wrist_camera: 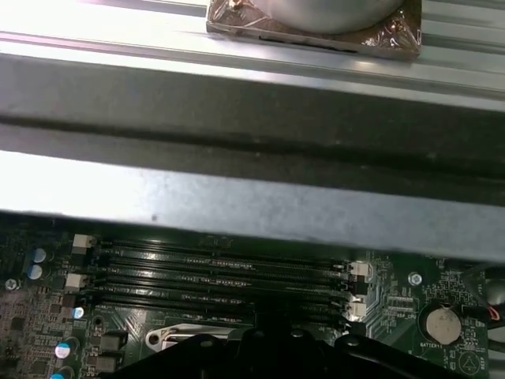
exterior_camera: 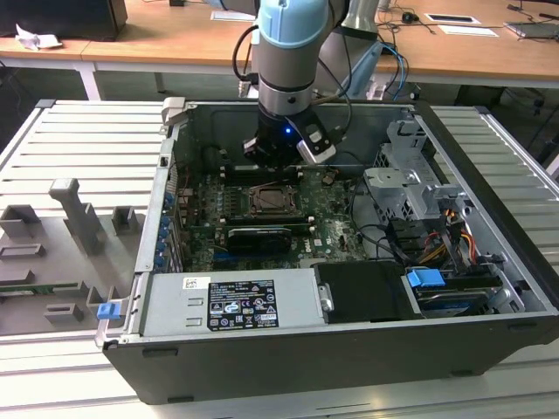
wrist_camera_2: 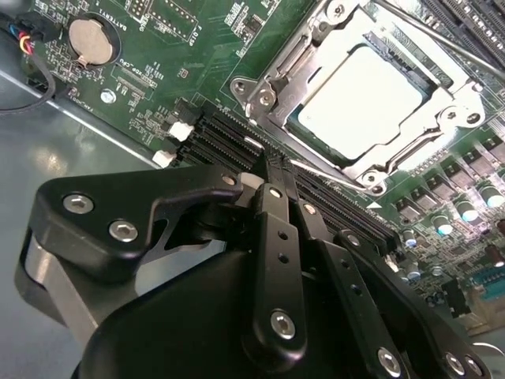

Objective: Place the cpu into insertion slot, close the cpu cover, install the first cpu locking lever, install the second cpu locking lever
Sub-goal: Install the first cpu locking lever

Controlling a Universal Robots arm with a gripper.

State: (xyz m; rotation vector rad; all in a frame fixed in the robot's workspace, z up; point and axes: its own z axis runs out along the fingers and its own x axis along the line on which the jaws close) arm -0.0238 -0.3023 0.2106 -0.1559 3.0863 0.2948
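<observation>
Nearest, in the second wrist view: the tool (wrist_camera_2: 272, 162), black, both fingers (wrist_camera_2: 278, 237) squeezed close together, nothing seen between them. Made narrow like that most likely to reach into a tight spot, not to carry anything. Pointed at the green board (wrist_camera_2: 197, 47), tips just over the long black memory slots (wrist_camera_2: 225, 138). Touching them or just above: cannot tell.

Just past the tips: a thin shiny bar (wrist_camera_2: 331, 170) along the near edge of the cpu cover (wrist_camera_2: 272, 87). Cover lying flat and shut, likely to hold the chip down tight. Inside the cover's big hole: the cpu (wrist_camera_2: 359, 95), pale and flat, sitting level in its place. So: cpu near the tool, a little beyond the tips, apart from them, not held. Farther off on the board: a round coin battery (wrist_camera_2: 88, 39), well apart from the tool.

In the lower middle of the exterior view: a grey box (exterior_camera: 231, 305) with a label, at the front of the open computer case (exterior_camera: 349, 358). Behind it, in the middle of the picture: the insertion slot (exterior_camera: 276, 202), right below the tool. Arm (exterior_camera: 288, 52) standing straight up over it at the top middle, probably to stay clear of the case walls. All around the case: the grey ribbed counter (exterior_camera: 87, 140).
</observation>
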